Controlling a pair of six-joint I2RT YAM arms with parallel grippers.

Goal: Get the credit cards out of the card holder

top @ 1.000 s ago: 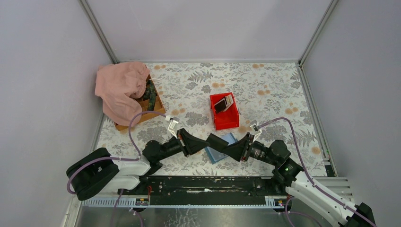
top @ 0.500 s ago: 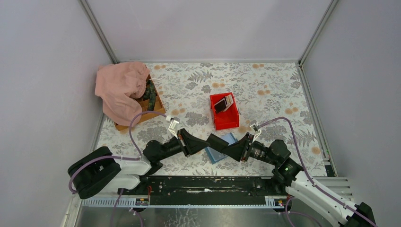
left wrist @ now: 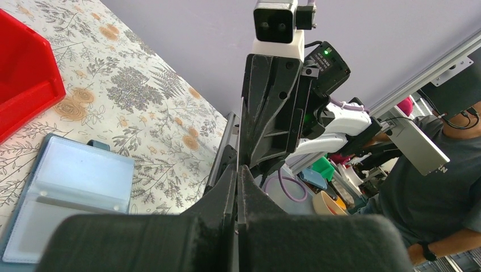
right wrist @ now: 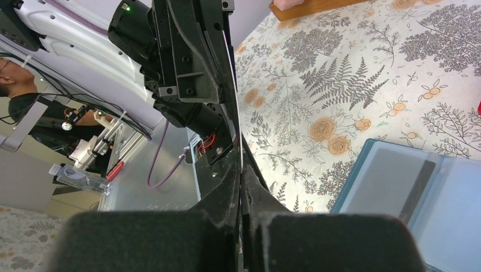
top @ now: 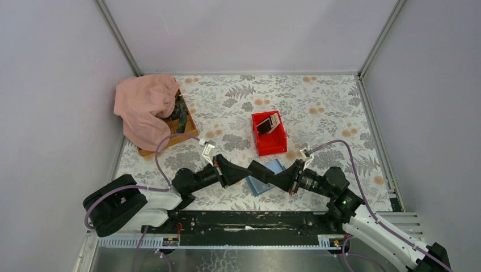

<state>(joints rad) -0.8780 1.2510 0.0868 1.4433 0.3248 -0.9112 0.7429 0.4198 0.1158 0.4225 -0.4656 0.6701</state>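
The blue card holder (top: 276, 166) lies open on the flowered table, mostly hidden under both grippers. It also shows in the left wrist view (left wrist: 74, 187) and the right wrist view (right wrist: 454, 198), where a grey card (right wrist: 385, 181) sits in a clear pocket. My left gripper (top: 262, 171) and right gripper (top: 272, 178) face each other well above the holder. A thin card, seen edge-on (right wrist: 233, 85), stands between them; it also shows in the left wrist view (left wrist: 243, 130). Both grippers look shut on it. Several cards (top: 266, 124) lie in the red bin (top: 272, 148).
A pink cloth (top: 144, 105) drapes over a wooden box (top: 187, 127) at the far left. The red bin stands just beyond the card holder. Grey walls close in the left, back and right sides.
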